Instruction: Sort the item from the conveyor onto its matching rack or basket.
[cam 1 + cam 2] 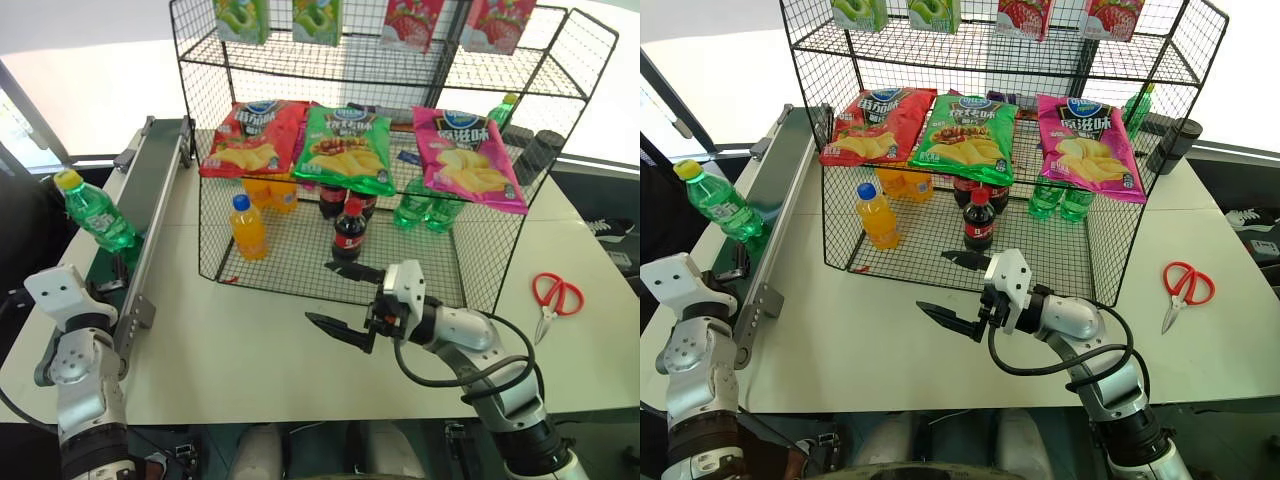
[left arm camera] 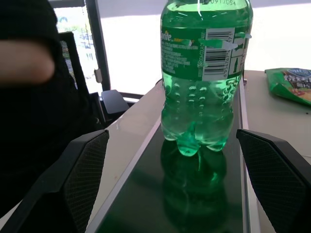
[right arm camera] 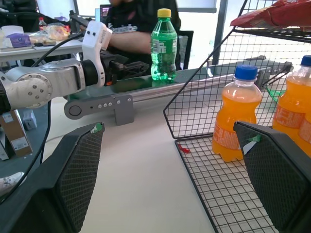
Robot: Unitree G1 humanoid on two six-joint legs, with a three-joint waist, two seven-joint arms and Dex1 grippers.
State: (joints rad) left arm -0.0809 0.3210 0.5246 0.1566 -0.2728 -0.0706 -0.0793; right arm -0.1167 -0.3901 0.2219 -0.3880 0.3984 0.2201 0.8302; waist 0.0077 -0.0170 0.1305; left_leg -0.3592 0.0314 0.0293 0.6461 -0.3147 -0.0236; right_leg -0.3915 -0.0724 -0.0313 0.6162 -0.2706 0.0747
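Observation:
The item, a green bottle (image 1: 95, 212) with a yellow cap, stands upright on the dark green conveyor (image 1: 152, 190) at the table's left side. My left gripper (image 2: 177, 179) is open at the near end of the belt, pointing at the bottle (image 2: 204, 82), which stands a little ahead of the fingers and untouched. Over the table in front of the black wire rack (image 1: 1110, 260), my right gripper (image 1: 345, 300) is open and empty, pointing left toward the conveyor. From the right wrist view I see the bottle (image 3: 163, 46) and the left gripper (image 3: 121, 68) beside it.
The rack's bottom tier holds an orange-drink bottle (image 1: 248, 228), a cola bottle (image 1: 348, 232) and green bottles (image 1: 425, 205); chip bags lie on the tier above. Red scissors (image 1: 553, 298) lie at the table's right. A person in black (image 3: 136, 24) sits behind the conveyor.

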